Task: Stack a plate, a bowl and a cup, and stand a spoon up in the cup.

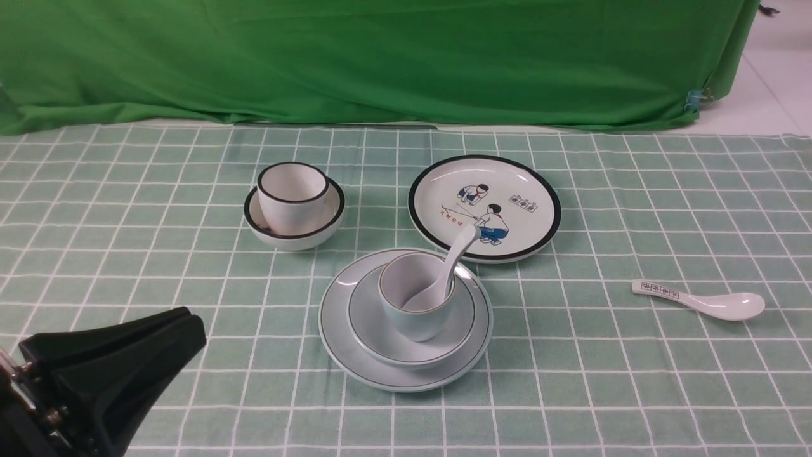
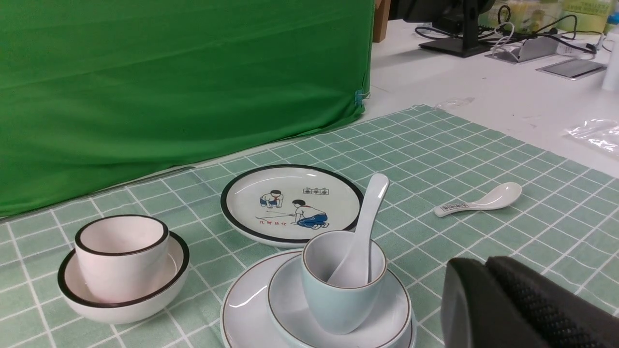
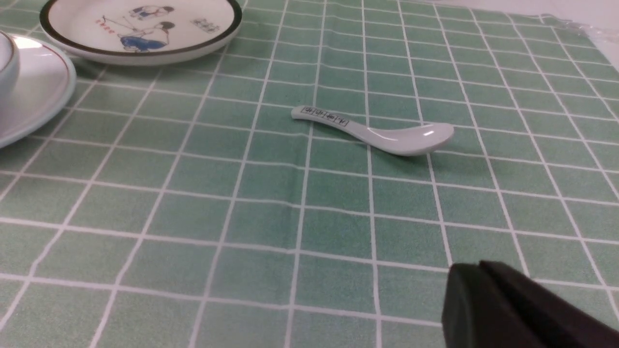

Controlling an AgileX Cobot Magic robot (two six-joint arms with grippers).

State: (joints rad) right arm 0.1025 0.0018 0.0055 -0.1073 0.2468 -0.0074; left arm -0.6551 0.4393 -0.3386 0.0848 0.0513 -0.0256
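Observation:
In the front view the pale plate [image 1: 339, 346] with a thin dark rim line lies on the checked cloth at the middle. The shallow bowl [image 1: 371, 330] sits on it, and the pale blue cup [image 1: 415, 317] stands in the bowl. A plain white spoon [image 1: 451, 260] leans in the cup, handle up to the right. The same stack shows in the left wrist view: plate [image 2: 242, 304], bowl [image 2: 285, 299], cup [image 2: 338, 302], spoon [image 2: 367, 217]. My left gripper [image 1: 184, 324] [image 2: 476, 263] is shut and empty, low at the near left, apart from the stack. My right gripper [image 3: 471, 268] is shut and empty over bare cloth.
A black-rimmed plate with cartoon children [image 1: 485, 206] lies behind the stack. A cream cup [image 1: 292, 193] stands in a black-rimmed bowl [image 1: 295, 231] at the back left. A white spoon with a printed handle [image 1: 698, 299] [image 3: 377, 130] lies at the right. A green curtain [image 1: 380, 57] closes the back.

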